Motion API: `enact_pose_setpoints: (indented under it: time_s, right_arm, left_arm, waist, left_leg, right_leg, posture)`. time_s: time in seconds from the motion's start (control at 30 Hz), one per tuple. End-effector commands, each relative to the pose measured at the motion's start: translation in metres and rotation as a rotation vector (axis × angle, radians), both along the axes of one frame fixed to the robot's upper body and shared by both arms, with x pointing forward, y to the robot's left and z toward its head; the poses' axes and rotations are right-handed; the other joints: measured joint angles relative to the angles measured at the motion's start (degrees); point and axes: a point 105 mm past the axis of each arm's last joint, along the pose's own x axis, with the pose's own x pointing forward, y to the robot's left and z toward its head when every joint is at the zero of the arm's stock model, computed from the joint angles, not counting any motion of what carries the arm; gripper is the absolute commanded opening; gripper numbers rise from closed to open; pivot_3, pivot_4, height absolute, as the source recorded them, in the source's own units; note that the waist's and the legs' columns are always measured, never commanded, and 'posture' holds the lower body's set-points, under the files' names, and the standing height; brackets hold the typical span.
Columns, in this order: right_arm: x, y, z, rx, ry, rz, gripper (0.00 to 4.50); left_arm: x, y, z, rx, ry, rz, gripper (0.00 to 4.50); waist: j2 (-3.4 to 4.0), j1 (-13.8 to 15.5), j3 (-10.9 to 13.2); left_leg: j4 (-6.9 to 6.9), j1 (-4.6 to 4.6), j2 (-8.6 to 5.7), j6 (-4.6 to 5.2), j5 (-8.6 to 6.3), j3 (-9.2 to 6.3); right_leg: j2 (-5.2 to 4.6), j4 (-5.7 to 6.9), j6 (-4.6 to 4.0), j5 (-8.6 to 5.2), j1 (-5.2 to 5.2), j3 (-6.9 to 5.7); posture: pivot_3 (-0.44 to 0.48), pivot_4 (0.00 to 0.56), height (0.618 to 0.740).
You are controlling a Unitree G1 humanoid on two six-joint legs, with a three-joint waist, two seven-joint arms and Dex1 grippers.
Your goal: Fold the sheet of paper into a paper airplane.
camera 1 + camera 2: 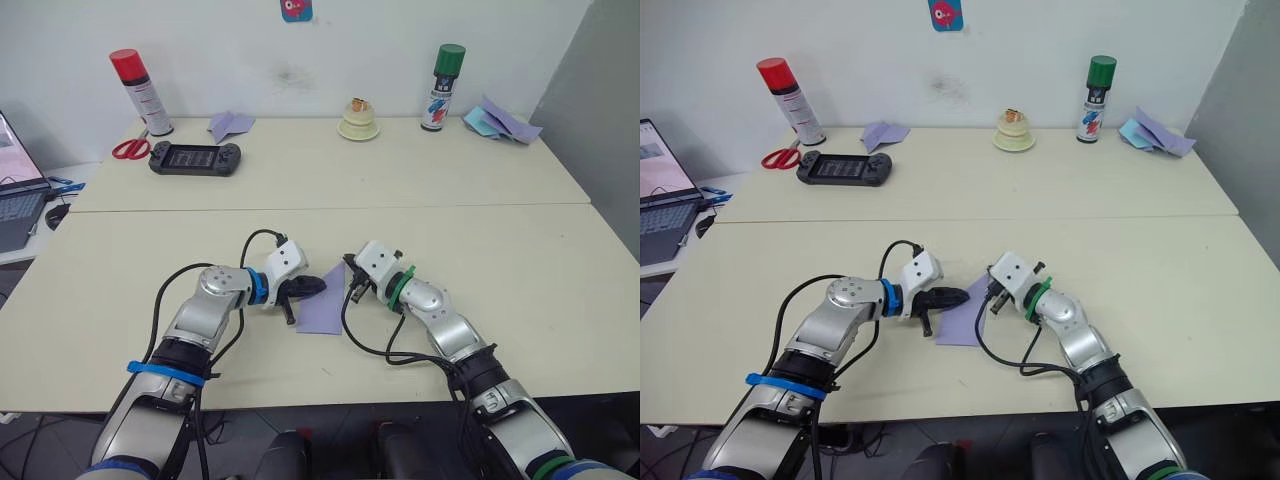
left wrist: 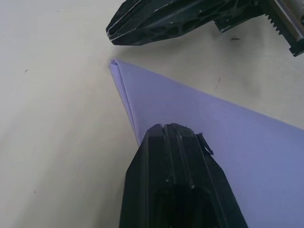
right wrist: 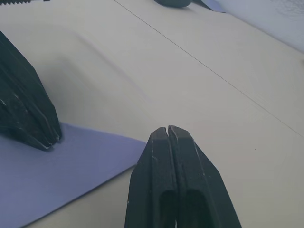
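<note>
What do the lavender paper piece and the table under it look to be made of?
The paper airplane: thin matte paper, likely, given its sharp creased edge and layered flap at the tip. The table: smooth cream laminate or painted board, apparently; faint sheen, small specks, no grain.

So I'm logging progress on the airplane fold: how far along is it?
Partly done. The paper airplane already lies on the table as a flat pointed wedge with a layered folded edge at its tip. In hand: the left end effector, shut, presses on the paper, while the right end effector, also shut, sits at its opposite edge. Left: no wings are folded out yet, so the final folds seem to remain.
</note>
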Motion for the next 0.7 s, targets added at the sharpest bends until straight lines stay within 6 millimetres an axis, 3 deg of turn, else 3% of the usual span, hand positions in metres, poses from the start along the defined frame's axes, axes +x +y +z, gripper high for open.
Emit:
enact_pose_setpoints:
  time_s: [0.03, 0.4, 0.7]
  right_arm:
    - [-0.002, 0.007, 0.003, 0.019, 0.002, 0.03, 0.0]
    - [-0.016, 0.02, -0.035, -0.064, 0.164, 0.114, 0.0]
    - [-0.028, 0.017, -0.058, -0.13, 0.264, 0.142, 0.0]
  left_arm:
    - [-0.006, 0.014, -0.021, 0.056, 0.074, 0.031, 0.03]
    - [-0.008, 0.011, -0.015, 0.047, 0.048, 0.012, 0.03]
    - [0.01, -0.009, 0.018, -0.014, -0.067, -0.01, 0.03]
  waist:
    - [0.0, 0.0, 0.0]
    - [0.01, -0.01, -0.06]
    - [0.01, 0.11, -0.12]
  left_leg:
    - [0.0, 0.0, 0.0, 0.0, 0.0, 0.0]
    - [-0.08, 0.13, 0.02, 0.0, 0.0, 0.04]
    - [-0.09, 0.13, 0.01, 0.0, 0.0, 0.0]
  right_leg:
    - [0.0, 0.0, 0.0, 0.0, 0.0, 0.0]
    - [0.01, 0.0, 0.0, 0.0, 0.05, 0.02]
    - [0.01, -0.01, 0.0, 0.0, 0.09, -0.01]
  posture:
    - [0.0, 0.15, 0.722]
    - [0.0, 0.15, 0.722]
    - [0.0, 0.15, 0.722]
